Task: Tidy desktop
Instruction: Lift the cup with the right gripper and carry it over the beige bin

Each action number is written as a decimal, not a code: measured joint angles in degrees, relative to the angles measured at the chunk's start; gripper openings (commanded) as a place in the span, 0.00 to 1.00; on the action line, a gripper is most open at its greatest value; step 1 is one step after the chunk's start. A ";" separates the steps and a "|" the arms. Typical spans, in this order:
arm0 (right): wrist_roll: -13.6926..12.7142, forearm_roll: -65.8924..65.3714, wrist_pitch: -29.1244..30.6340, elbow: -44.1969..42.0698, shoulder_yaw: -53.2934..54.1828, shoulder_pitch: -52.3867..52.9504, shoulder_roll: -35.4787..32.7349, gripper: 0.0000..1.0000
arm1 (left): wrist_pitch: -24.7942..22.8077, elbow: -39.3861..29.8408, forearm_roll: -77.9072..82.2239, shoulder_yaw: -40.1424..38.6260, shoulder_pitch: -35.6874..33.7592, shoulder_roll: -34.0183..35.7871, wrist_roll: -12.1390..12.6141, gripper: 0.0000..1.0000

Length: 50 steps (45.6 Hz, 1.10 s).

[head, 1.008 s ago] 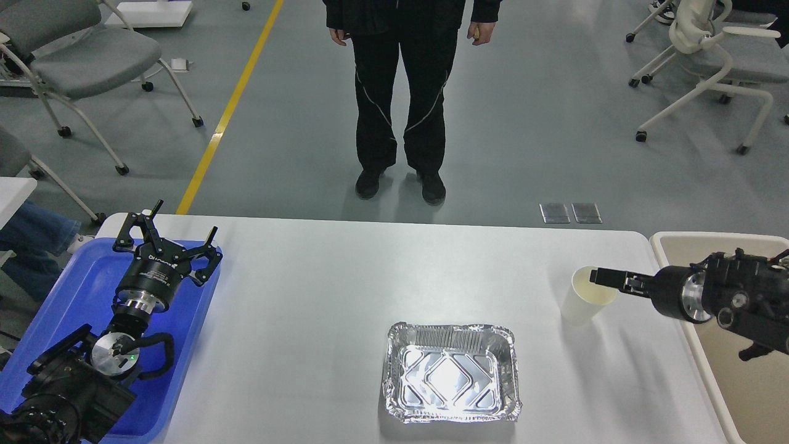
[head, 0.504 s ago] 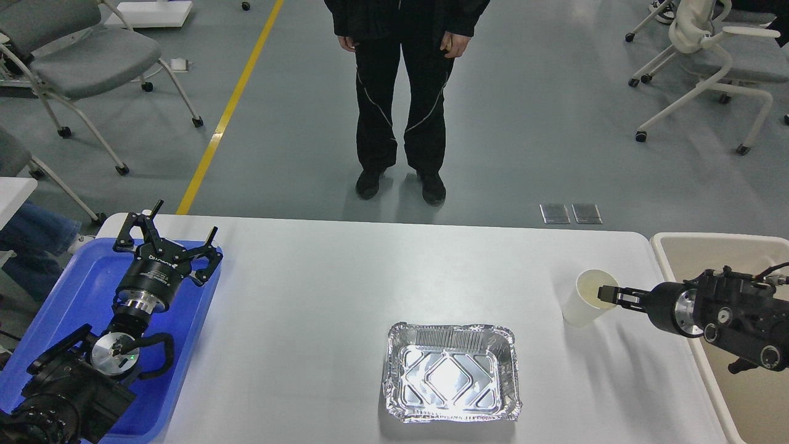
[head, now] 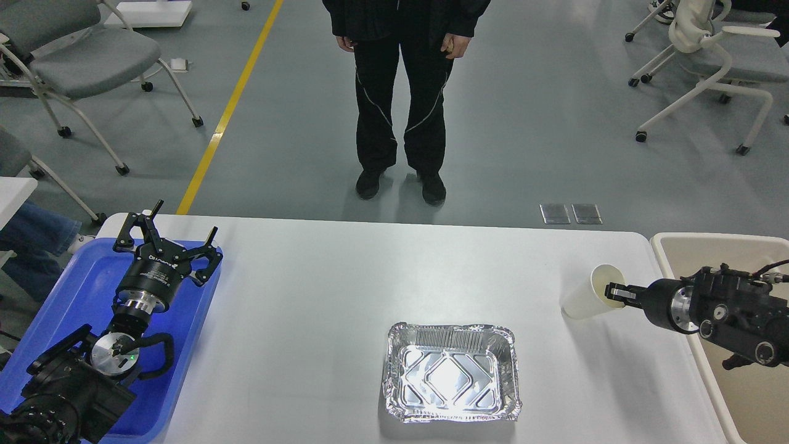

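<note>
The white desktop (head: 320, 296) carries a white paper cup (head: 582, 302) at the right and an empty foil tray (head: 452, 373) near the front middle. My right gripper (head: 616, 291) comes in from the right and is shut on the cup's rim. The cup leans over toward the right, with its base on the desktop. My left gripper (head: 172, 237) is open and empty, held above the far end of the blue plastic tray (head: 68, 290) at the left.
A beige rectangular bin (head: 672, 238) stands just past the desktop's right edge, under my right arm. A person in black (head: 400, 92) stands beyond the far edge. Wheeled chairs (head: 74, 61) stand at the back left and right.
My right gripper has moved right and slightly down with the cup's rim, and the cup has tipped from upright to leaning right. The left arm has not moved.
</note>
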 measured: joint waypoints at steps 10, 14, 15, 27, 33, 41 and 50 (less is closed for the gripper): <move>1.14 1.97 0.27 1.29 3.55 0.33 -1.10 0.00 | 0.00 0.00 0.00 0.00 0.00 0.00 0.00 1.00; 1.57 2.62 0.45 3.33 5.62 0.79 -2.87 0.00 | 0.00 -0.01 0.00 0.00 0.00 0.02 0.00 1.00; 1.66 2.72 0.48 3.95 6.11 0.96 -3.36 0.00 | 0.00 -0.02 0.00 0.00 0.00 0.02 0.00 1.00; 2.20 5.77 2.70 14.57 12.67 5.57 -12.77 0.00 | 0.00 -0.01 0.00 0.00 0.00 0.01 -0.01 1.00; 2.27 10.19 5.23 17.41 14.99 9.17 -17.11 0.00 | 0.00 -0.01 0.00 0.00 0.00 0.00 0.00 1.00; 2.29 17.01 8.06 18.97 17.85 12.89 -21.10 0.00 | 0.00 -0.02 0.00 0.00 0.00 0.00 -0.01 1.00; 2.12 23.45 9.65 18.56 20.23 14.87 -23.39 0.00 | 0.00 0.00 0.00 0.00 0.00 0.00 -0.01 1.00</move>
